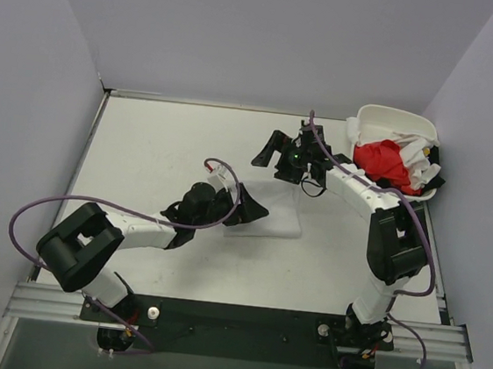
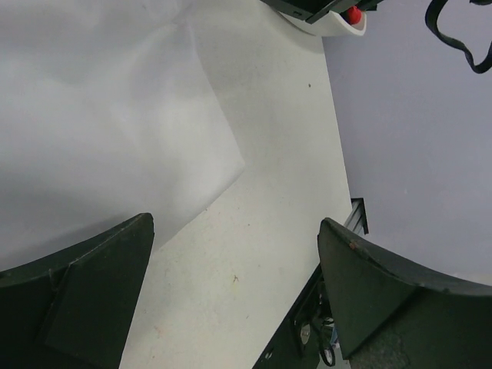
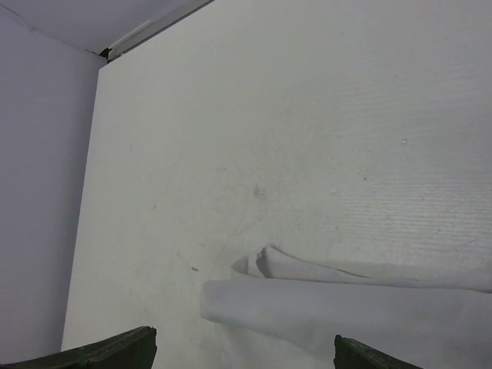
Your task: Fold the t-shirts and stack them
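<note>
Near the middle of the table (image 1: 163, 140), the left end effector (image 2: 234, 223) hangs low with its jaws spread wide and nothing between them. Its wrist view shows a corner of the white t-shirt (image 2: 100, 138) lying flat just ahead of the fingers. That shirt rests near the middle of the table, pale against the pale surface, and looks partly folded: the right wrist view shows a doubled edge with one layer curling over another. Just beyond the shirt's far side, the right end effector (image 3: 244, 334) is likewise released, jaws wide and empty, with that layered edge ahead of it. At the far right corner stands the tub (image 1: 395, 116), heaped with the red t-shirt (image 1: 383, 159) and other white shirts (image 1: 413, 153), all unfolded.

The step in hand seems to be the next fold of the white shirt, with the stack not yet begun. To do it well, each end effector should probably come down on its own corner of the same edge, one near and one far, and pinch every layer there. Catching only the top layer would likely pull the earlier fold open. Thin cloth on a flat surface gives little to grip, so one finger likely has to slide under the edge before closing. Both sides should then lift only a little and travel across at one pace, keeping the edge taut. They should lay it square on the opposite edge before letting go.
</note>
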{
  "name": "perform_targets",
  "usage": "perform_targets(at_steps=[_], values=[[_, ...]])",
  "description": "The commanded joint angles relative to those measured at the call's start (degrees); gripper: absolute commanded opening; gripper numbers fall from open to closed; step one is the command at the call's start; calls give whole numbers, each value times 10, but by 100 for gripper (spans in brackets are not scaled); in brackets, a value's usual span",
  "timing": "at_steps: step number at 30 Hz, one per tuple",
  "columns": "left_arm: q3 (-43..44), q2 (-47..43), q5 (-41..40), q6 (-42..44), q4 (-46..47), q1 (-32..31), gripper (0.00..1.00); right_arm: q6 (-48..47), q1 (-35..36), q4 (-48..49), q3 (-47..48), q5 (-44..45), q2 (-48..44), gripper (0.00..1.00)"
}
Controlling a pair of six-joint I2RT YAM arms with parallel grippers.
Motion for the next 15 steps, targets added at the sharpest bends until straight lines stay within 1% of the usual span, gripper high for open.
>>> perform_targets(at_steps=[1, 4, 5, 6, 8, 11, 15], values=[[-22, 36, 46, 9, 133, 7, 97, 43, -3, -14, 12, -69, -23, 100], [-39, 86, 77, -7, 212, 15, 97, 48, -5, -21, -2, -82, -50, 100], [-44, 101, 86, -14, 258, 21, 97, 47, -8, -37, -4, -83, -57, 100], [-52, 129, 99, -26, 281, 23, 98, 47, -9, -39, -11, -89, -69, 100], [-60, 155, 103, -33, 335, 25, 98, 44, -13, -51, -12, -104, -79, 100], [-68, 203, 113, -38, 383, 29, 98, 40, -16, -68, -16, -123, -95, 100], [-81, 231, 116, -46, 421, 31, 97, 55, -16, -71, -34, -148, -116, 100]])
